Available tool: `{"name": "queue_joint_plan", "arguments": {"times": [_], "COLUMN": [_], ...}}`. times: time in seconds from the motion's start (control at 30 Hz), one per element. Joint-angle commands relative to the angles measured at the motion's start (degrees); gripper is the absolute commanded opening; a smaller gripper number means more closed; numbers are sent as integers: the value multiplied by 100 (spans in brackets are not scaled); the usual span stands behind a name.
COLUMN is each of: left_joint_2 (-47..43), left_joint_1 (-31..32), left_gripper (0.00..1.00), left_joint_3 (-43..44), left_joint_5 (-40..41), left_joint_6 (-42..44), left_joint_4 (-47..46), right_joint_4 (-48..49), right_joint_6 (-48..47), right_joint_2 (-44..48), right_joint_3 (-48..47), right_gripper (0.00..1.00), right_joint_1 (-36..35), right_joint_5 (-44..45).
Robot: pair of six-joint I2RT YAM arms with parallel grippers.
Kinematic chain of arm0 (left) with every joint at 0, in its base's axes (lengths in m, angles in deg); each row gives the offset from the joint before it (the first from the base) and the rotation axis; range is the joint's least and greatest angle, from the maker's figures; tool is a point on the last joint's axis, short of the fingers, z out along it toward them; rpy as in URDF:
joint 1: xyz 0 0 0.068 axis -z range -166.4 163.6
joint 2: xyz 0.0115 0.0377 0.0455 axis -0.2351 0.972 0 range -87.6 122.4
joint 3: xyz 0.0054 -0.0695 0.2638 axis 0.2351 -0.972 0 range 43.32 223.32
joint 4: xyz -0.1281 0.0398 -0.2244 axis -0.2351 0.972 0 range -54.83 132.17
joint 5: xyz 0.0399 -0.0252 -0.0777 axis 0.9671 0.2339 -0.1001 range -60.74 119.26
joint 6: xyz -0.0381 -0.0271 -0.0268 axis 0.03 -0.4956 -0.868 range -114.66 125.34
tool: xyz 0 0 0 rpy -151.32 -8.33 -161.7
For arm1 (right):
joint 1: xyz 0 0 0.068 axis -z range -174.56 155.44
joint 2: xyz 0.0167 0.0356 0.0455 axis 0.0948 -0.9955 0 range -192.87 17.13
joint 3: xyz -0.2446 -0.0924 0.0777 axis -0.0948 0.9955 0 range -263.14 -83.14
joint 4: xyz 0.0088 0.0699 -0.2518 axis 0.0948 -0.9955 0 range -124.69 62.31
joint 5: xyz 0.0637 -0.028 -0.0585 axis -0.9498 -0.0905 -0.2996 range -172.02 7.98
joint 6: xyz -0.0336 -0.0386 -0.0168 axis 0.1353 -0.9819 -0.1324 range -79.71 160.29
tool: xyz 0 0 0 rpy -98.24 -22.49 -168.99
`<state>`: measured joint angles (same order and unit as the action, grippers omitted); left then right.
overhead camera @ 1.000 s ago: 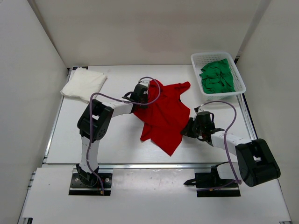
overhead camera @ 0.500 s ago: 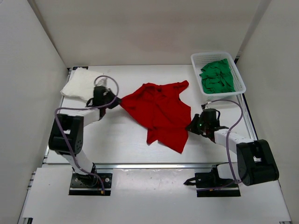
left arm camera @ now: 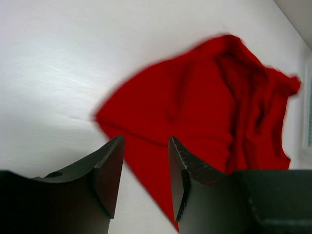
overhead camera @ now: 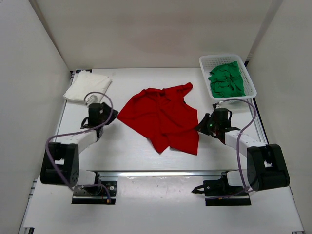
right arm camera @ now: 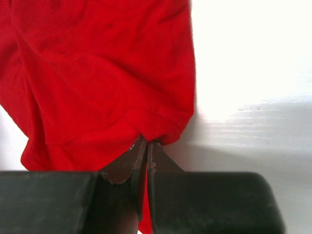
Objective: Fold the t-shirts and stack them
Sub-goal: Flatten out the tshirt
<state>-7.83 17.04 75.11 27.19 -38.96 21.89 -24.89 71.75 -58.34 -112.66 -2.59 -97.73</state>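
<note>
A white table (overhead camera: pixel 126 146) is enclosed by plain white walls on three sides. On it, the right gripper (right arm camera: pixel 146 145) is seen with its jaws pressed together on the hem of the bright red cloth short-sleeved t-shirt (overhead camera: pixel 163 119), a small fold of which is pinched between them at the shirt's right edge. The left gripper (left arm camera: pixel 145 146) is held low at the shirt's left corner with its jaws spread. The red cloth is seen through the gap and just ahead of the fingertips, and is not gripped there. The red shirt is spread loosely and creased across the middle of the table between the two grippers. A folded white cloth t-shirt (overhead camera: pixel 87 87) lies at the far left corner, right beside the left gripper. A crumpled green cloth t-shirt (overhead camera: pixel 226 79) is held in a white plastic mesh basket (overhead camera: pixel 251 88) at the far right.
</note>
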Motion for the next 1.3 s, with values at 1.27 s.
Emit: {"name": "queue_joint_plan", "arguments": {"times": [1.27], "left_joint_2": [2402], "left_joint_1": [2416], "left_gripper": [34], "left_joint_3": [2858], "left_joint_5": [1903], "left_joint_6": [2777], "left_joint_4": [1977], "right_joint_4": [229], "right_joint_6": [35], "right_joint_2": [1024], "right_joint_3": [605], "right_gripper": [30], "right_joint_1": [-374], "right_joint_5": [-37]}}
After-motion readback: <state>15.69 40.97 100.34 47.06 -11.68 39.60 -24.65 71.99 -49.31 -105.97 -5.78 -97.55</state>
